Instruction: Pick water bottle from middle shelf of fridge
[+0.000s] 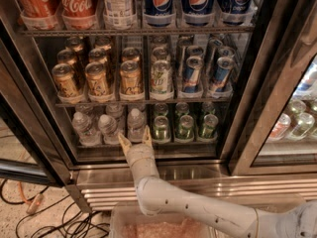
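The fridge [44, 108] stands open before me, steel-framed with a dark interior. Its middle shelf [143, 144] holds clear water bottles at the left and green cans [184, 127] at the right. The nearest water bottle [136, 123], ribbed with a white cap, stands at the front of the shelf. My gripper [135, 138] is open, its two tan fingertips [123, 142] pointing up just below and in front of that bottle, not touching it. My white arm [198, 207] reaches in from the lower right.
Above is a rack of gold and blue cans [130, 78], and higher one of Coca-Cola [74, 4] and Pepsi cans [161, 1]. A neighbouring cooler [292, 123] stands at the right. Cables [49, 222] lie on the floor at the left. The slatted steel base [163, 182] is below the shelf.
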Tool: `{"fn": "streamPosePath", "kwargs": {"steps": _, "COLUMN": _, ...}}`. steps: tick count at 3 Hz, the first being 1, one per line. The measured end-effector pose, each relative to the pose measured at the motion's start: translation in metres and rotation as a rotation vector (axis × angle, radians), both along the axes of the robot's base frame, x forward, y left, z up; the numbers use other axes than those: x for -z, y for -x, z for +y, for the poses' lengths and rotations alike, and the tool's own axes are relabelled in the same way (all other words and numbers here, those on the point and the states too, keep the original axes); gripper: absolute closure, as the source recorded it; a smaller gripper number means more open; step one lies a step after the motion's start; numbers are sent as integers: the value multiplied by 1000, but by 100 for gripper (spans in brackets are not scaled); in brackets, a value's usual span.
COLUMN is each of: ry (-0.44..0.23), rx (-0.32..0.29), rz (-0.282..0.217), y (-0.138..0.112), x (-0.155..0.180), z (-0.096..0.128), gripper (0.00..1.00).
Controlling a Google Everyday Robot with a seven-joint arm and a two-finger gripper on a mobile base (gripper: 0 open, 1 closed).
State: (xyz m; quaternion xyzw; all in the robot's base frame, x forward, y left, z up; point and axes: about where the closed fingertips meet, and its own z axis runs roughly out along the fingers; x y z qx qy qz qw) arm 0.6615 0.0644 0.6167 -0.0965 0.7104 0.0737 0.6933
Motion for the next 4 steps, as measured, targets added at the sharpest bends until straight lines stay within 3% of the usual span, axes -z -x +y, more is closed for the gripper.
{"fn": "streamPosePath", "kwargs": {"steps": 3, "ry": -2, "rx": 32, "rz": -7, "y": -18, "x": 2, "z": -5, "gripper": 29}}
{"fn": "streamPosePath", "kwargs": {"steps": 4, "ry": -2, "rx": 39, "rz": -12, "y": -25, "x": 1, "z": -6, "gripper": 47}}
